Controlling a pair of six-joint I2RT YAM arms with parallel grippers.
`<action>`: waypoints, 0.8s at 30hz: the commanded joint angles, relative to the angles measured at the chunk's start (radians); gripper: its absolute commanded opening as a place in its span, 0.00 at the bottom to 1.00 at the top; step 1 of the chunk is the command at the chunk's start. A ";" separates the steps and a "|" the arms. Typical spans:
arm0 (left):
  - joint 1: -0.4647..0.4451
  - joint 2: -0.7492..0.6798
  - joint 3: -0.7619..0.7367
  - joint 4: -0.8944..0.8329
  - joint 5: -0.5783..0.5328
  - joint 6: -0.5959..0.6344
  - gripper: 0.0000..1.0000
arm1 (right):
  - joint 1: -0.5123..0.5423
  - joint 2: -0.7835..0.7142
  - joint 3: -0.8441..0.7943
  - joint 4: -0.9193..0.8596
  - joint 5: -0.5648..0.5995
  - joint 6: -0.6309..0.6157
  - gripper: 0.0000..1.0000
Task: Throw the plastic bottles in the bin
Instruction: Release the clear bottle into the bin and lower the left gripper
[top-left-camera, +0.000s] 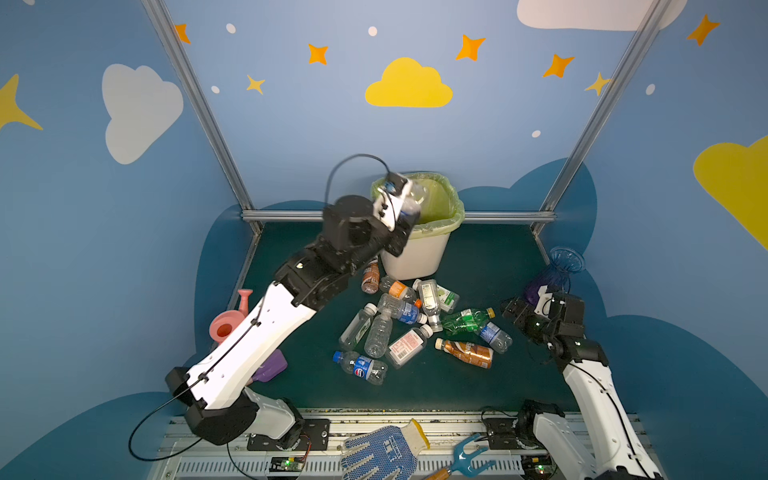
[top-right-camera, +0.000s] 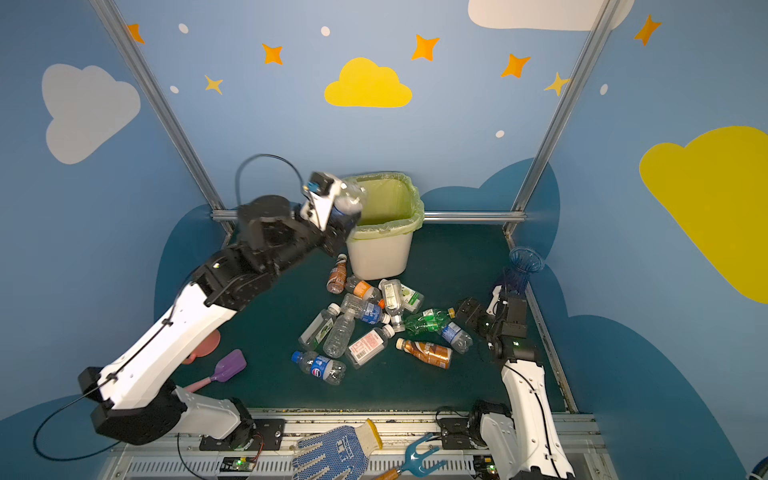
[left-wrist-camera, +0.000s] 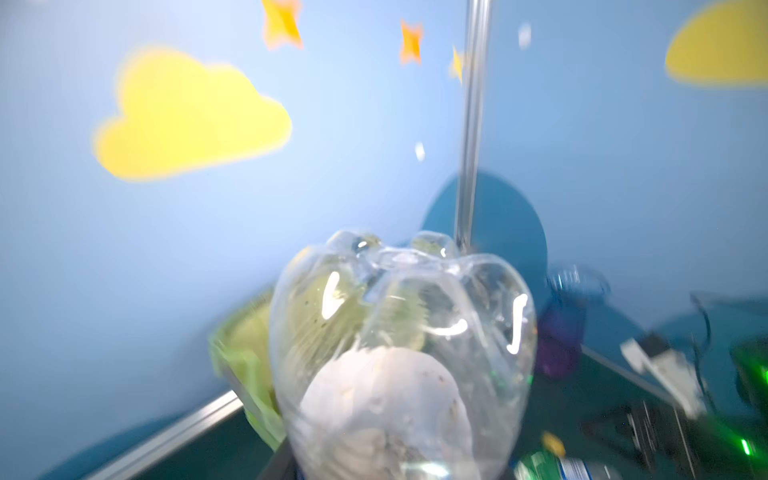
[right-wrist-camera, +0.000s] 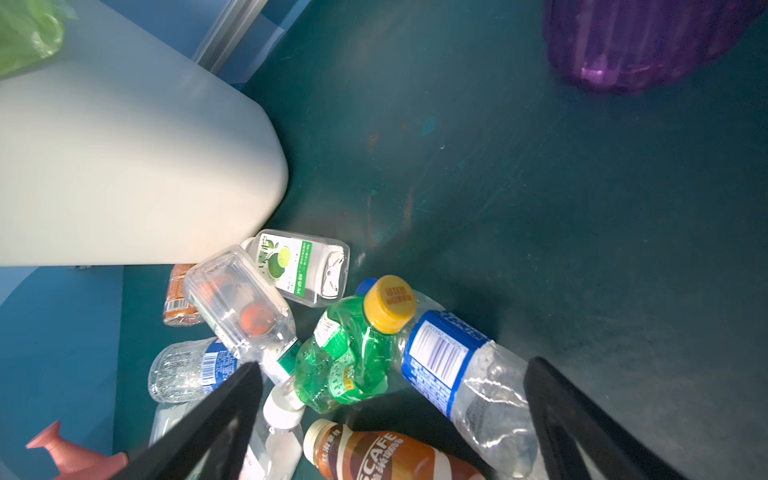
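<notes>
Before the bin (top-left-camera: 419, 259), bottles (top-left-camera: 379, 332), perhaps touching.

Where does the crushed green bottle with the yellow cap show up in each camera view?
In a top view: green bottle in the right part of the pile, in front of the bin.
In a top view: same spot.
Left wrist: blurred green shape with yellow cap, low down, right of the gripped clear bottle; probably it.
Right wrist: mid-pile, cap toward the camera, beside the blue-labelled bottle.
Shared landmark: the bin, in all four.
</notes>
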 joint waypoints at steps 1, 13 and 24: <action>0.056 0.053 0.107 0.199 0.060 0.030 0.47 | -0.002 0.003 0.066 0.015 -0.047 -0.002 0.98; 0.233 0.807 0.947 -0.299 0.203 -0.416 0.70 | 0.005 -0.027 0.069 -0.003 -0.082 0.018 0.98; 0.228 0.601 0.926 -0.072 0.161 -0.331 1.00 | 0.004 -0.054 0.068 -0.013 -0.080 0.011 0.98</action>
